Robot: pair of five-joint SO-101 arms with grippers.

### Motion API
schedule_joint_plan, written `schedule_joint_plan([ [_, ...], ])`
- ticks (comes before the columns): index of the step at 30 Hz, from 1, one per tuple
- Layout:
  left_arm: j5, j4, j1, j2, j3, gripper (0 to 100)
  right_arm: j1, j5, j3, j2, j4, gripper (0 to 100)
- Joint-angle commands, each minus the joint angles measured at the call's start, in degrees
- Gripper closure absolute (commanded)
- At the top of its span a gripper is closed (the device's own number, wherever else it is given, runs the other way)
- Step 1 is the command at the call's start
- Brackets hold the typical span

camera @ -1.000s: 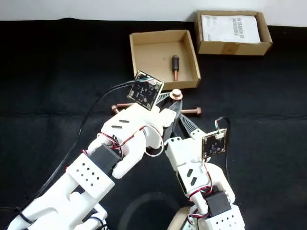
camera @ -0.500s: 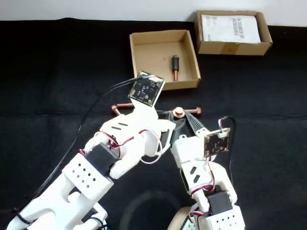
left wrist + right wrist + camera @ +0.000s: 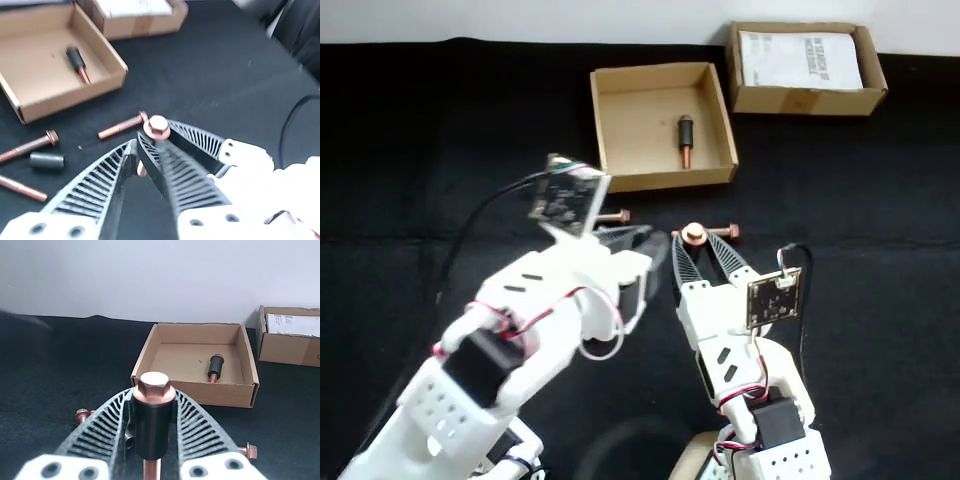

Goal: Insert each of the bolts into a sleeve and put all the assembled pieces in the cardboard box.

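Bolt: sitting head-up inside black sleeve, shank poking out below. Being gripped round the sleeve by right pincer, clamped tight on it, over bench just in front of cardboard box.

Left pincer: hanging just beside right pincer. Blurred here, but slightly open.

Lying inside cardboard box: one finished piece, bolt in sleeve, copper end pointing toward the arms.

Lying on bench btwn box and arms: one loose bolt just by the pincers, second loose bolt and third loose bolt farther off. Spare sleeve resting btwn those two, prob. not touching either.

Standing beside cardboard box, apart from it, at bench's far edge: 2nd box w/ printed paper inside.
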Motion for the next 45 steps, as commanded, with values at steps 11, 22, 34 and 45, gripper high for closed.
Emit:
schedule_joint_plan([
  [11, 0.26, 1.41, -23.87, -10.59, 3.91, 99, 0.48, -4.92, -1.45, -0.92, 6.81, 99.2],
  [22, 0.18, 1.14, -36.70, -29.05, 24.13, 99, 0.75, -4.92, -15.34, 9.36, 12.26, 99.2],
  [34, 0.18, 1.05, -46.55, -42.15, 40.22, 99, 0.75, -8.18, -47.08, 50.95, 12.18, 99.2],
  [45, 0.62, -1.58, -49.89, -42.07, 53.14, 99, 0.75, -8.18, -71.87, 82.68, 12.26, 99.2],
])
